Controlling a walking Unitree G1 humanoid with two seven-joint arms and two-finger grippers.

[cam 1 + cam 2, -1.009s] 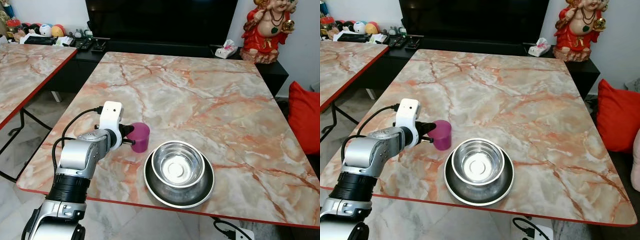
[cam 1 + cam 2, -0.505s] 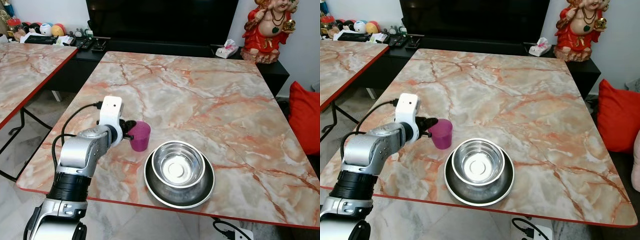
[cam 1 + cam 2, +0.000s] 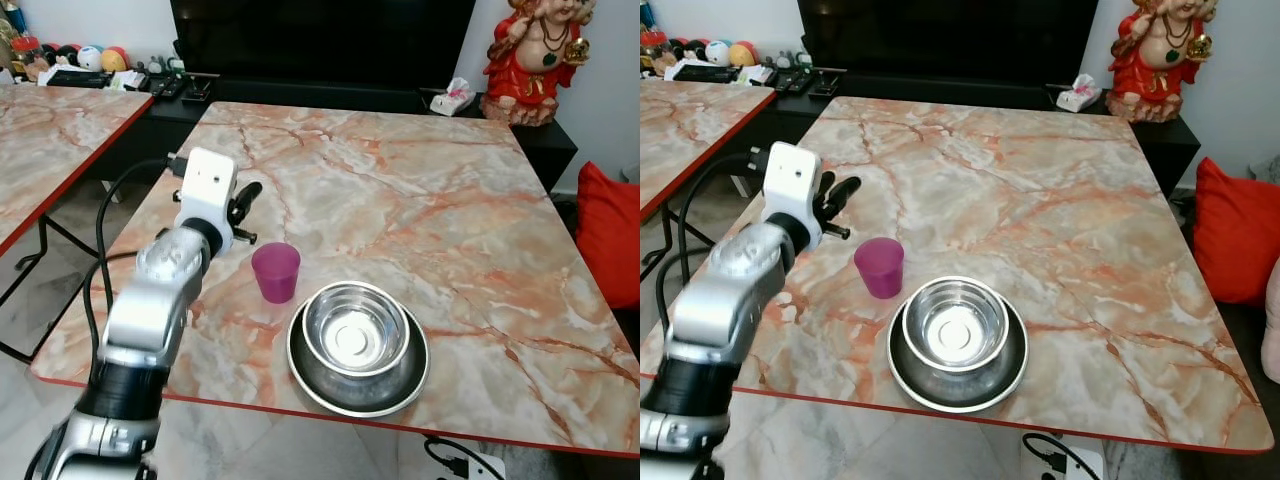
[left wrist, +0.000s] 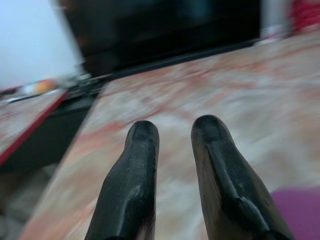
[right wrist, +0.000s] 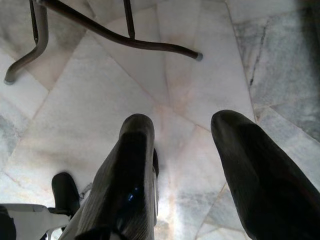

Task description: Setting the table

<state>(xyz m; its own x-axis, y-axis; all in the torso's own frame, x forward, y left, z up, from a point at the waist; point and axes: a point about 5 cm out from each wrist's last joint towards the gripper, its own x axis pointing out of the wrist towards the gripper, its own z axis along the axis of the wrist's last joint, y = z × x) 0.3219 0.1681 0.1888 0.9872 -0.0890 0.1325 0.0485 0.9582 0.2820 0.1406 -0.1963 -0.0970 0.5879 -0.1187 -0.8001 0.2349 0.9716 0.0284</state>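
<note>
Before me, a glossy marble-look table (image 3: 400, 200), shiny steel bowl (image 3: 355, 328) in plate (image 3: 300, 370), matt purple plastic cup (image 3: 275, 271)

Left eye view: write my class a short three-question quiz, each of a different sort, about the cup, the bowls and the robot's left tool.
1. True or false: the left tool is gripping the purple cup.
2. Multiple choice: the steel bowl sits (a) upside down on the table, (b) inside a wider steel bowl, (c) on the floor.
3. Fill in: the cup stands upright to the bowls' ____ side, from the robot's own view.

Key: 1 false, the tool hovers empty and apart from it; 2 b; 3 left.
</note>
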